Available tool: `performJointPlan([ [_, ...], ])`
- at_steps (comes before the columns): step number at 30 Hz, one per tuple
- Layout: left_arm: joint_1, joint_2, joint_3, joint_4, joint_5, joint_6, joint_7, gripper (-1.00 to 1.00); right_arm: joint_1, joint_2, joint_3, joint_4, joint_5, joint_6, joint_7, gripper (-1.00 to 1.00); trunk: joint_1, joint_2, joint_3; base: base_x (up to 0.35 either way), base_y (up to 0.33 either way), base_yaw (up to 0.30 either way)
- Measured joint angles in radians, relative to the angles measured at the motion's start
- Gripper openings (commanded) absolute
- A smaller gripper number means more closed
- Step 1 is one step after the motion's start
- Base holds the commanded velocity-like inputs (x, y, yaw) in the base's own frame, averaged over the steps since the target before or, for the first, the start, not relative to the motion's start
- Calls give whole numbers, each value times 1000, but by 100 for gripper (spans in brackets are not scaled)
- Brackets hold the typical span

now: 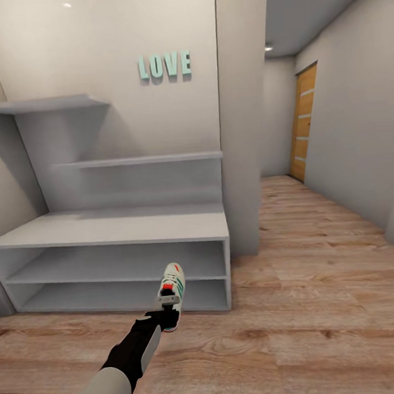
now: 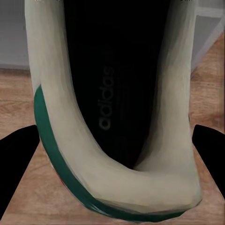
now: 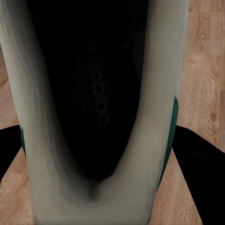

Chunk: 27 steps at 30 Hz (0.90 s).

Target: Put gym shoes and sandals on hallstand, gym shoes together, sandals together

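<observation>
A cream-white gym shoe (image 1: 172, 286) with green stripes and a red tongue patch hangs heel-first from my left gripper (image 1: 168, 310), which is shut on it. It is held above the corridor floor (image 1: 320, 305), just in front of the hallstand's (image 1: 104, 229) lower right shelves. In the left wrist view that gym shoe (image 2: 61, 93) sits between the black fingers (image 2: 16, 164). A second gym shoe (image 3: 42, 140) sits between the right gripper's fingers (image 3: 197, 168), with wood floor behind it. The two sandals are out of view.
Stepped wall shelves (image 1: 137, 160) rise above the bench top, under teal LOVE letters (image 1: 164, 65). A grey pillar wall (image 1: 244, 127) borders the rack's right end. The corridor runs on to the right toward a wooden door (image 1: 303, 128).
</observation>
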Motion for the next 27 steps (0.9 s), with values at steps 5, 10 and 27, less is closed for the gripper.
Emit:
performJointPlan([
  [5,0,1,0,0,0,0,0,-100,0,0,0,0,0,0,0,-100,0,0,0,198,-235,0],
  [10,0,1,0,0,0,0,0,-100,0,0,0,0,-1,0,0,-100,0,0,0,177,-198,0],
  [27,0,0,0,0,0,0,0,-100,0,0,0,0,1,-1,0,-100,0,0,0,26,-19,0],
])
